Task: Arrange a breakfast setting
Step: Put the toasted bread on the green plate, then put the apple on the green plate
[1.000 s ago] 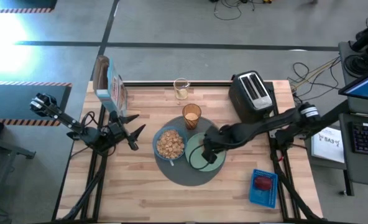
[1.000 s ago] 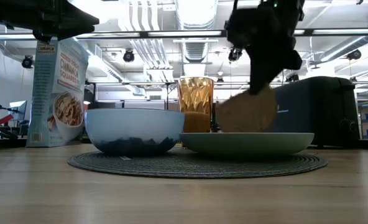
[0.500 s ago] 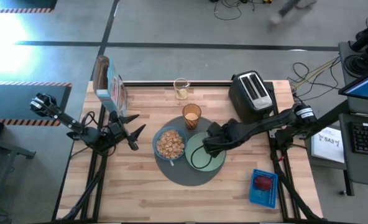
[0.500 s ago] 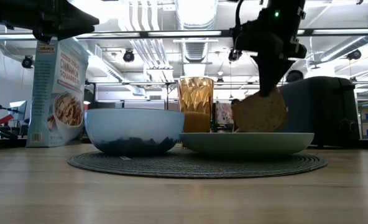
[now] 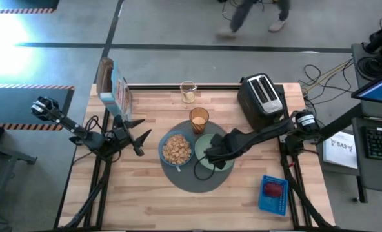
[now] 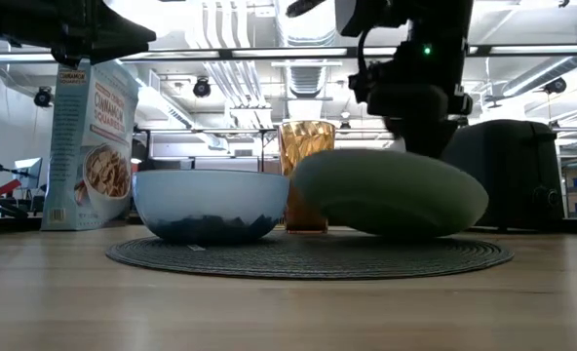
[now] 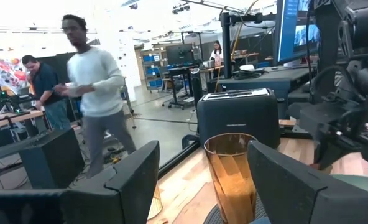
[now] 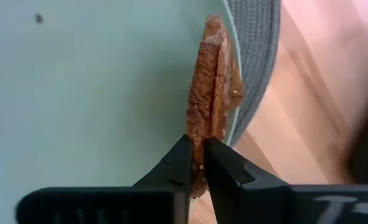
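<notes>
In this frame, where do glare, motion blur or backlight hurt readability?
High view: glare whitens the floor at upper left, and a walking person is smeared. Low view: bright ceiling lights silhouette the right gripper above the tilted pale-green plate. Left wrist view: a passing person is blurred. Right wrist view: the toast slice is sharp.

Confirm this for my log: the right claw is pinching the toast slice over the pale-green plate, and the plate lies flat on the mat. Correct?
Not quite. The right claw does pinch the toast slice at the pale-green plate, but the plate is not flat: the low view shows it tipped up on the mat, its underside facing the camera.
</notes>
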Available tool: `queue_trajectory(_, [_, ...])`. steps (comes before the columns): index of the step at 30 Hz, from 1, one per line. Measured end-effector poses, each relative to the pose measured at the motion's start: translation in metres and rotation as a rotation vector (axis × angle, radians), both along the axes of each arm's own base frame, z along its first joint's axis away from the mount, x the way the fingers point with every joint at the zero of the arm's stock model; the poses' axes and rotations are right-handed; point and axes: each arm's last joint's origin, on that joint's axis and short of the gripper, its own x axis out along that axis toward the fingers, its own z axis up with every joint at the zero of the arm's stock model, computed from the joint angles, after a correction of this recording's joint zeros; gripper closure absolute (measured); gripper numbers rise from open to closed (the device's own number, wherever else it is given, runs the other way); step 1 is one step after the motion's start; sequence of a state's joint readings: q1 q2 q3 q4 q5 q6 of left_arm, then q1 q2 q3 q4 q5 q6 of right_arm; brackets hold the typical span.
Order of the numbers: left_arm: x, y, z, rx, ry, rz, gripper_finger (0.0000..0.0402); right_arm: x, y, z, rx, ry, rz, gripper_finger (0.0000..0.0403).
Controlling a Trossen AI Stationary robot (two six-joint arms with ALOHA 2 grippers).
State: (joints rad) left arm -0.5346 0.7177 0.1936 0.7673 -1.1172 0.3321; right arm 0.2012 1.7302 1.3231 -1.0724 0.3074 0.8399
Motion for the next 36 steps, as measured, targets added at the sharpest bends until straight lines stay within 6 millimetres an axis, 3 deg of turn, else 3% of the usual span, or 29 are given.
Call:
queue_trajectory(9, [0.0,0.0,-0.001,-0.002,0.003,-0.001,0.0174,0.008,0.003,0.019,0.018,-0.085,0.05,0.0301])
queue_trajectory(17, [0.0,0.0,-0.001,-0.002,0.003,-0.001,0.0174,0.014,0.007,0.048,0.071,-0.162,0.093,0.0296])
queue_trajectory(23, [0.0,0.0,-0.001,-0.002,0.006,-0.001,0.0174,-0.005,0.009,0.066,0.182,-0.07,-0.015,0.0296])
queue_trajectory(29, [0.001,0.0,-0.003,-0.009,0.017,-0.004,0.0174,-0.027,0.046,0.065,0.463,0.119,-0.102,0.0301])
queue_trajectory(36, [0.001,0.0,-0.004,0.003,0.025,-0.002,0.0174,-0.051,0.096,0.063,0.497,0.189,-0.164,0.0303])
